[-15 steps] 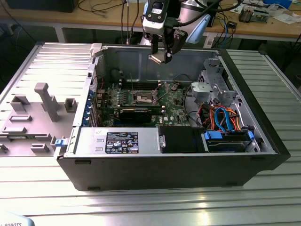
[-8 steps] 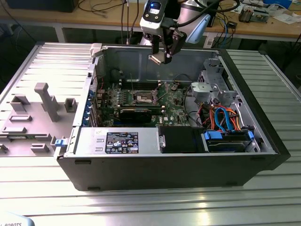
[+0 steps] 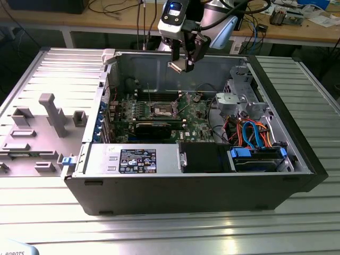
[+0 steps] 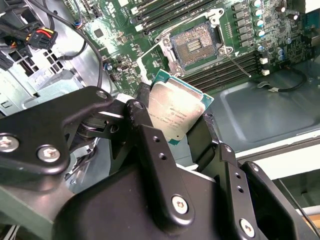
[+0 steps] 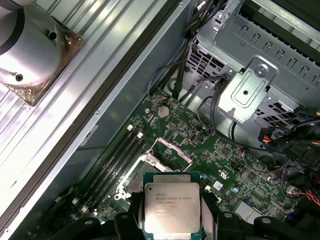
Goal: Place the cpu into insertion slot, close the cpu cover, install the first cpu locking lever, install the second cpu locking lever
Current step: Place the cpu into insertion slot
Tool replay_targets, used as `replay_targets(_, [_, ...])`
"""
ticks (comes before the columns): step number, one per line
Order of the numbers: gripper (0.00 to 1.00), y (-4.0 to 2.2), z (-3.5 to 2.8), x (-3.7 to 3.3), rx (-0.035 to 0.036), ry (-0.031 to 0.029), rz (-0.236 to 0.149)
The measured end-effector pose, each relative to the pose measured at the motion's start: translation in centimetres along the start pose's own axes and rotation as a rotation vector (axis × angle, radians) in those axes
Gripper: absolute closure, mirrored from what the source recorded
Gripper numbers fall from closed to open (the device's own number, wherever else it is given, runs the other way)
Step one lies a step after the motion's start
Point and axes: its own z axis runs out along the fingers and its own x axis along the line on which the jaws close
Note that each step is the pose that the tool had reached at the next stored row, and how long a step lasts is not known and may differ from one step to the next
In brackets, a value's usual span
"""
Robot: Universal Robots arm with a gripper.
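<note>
Black gripper fingers (image 4: 150,145) pinch the cpu (image 4: 175,110) by two opposite edges. Its grey-tan metal lid faces the cameras in both wrist views, and its green rim stands proud of the pads (image 5: 172,207). In the exterior view the gripper (image 3: 183,61) hangs at twelve o'clock of the picture, above the open computer case (image 3: 297,143) and well clear of the motherboard (image 3: 199,121). The insertion slot (image 3: 163,110) lies apart from it, toward seven o'clock of the gripper. In the second wrist view the slot (image 4: 197,45) shows a bare, dark pin field inside its silver rim, so the chip is not yet seated. What appears to be the cpu cover (image 5: 175,154) stands swung open beside the socket, and a thin locking lever (image 4: 237,62) lies released across the memory slots (image 4: 220,75). A long black card (image 3: 154,127) sits at six o'clock of the slot, and the drive cage (image 3: 239,98) sits at three o'clock. Judged by its build, the chip is light, thin and rigid, with a smooth lid that could slip under a weak grip. Its underside contacts and the socket pins are likely fragile. Hold is best taken on the board edges, as shown, and the chip kept level.
</note>
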Motion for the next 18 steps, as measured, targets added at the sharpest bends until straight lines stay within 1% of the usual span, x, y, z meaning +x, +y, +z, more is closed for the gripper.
replay_targets(1, [0.46,0.00,0.00,0.00,-0.0001,-0.0004,0.004])
replay_targets(2, [0.46,0.00,0.01,0.00,-0.0004,-0.0016,0.019])
replay_targets(4, [0.46,0.00,0.02,0.00,-0.0008,-0.0032,0.037])
replay_targets(7, [0.46,-0.01,0.07,0.00,-0.0019,-0.0080,0.091])
replay_targets(11, [0.46,-0.01,0.12,0.00,-0.0030,-0.0132,0.148])
replay_targets(13, [0.46,-0.02,0.14,0.00,-0.0032,-0.0148,0.166])
replay_targets(18, [0.46,-0.02,0.15,0.00,-0.0034,-0.0151,0.169])
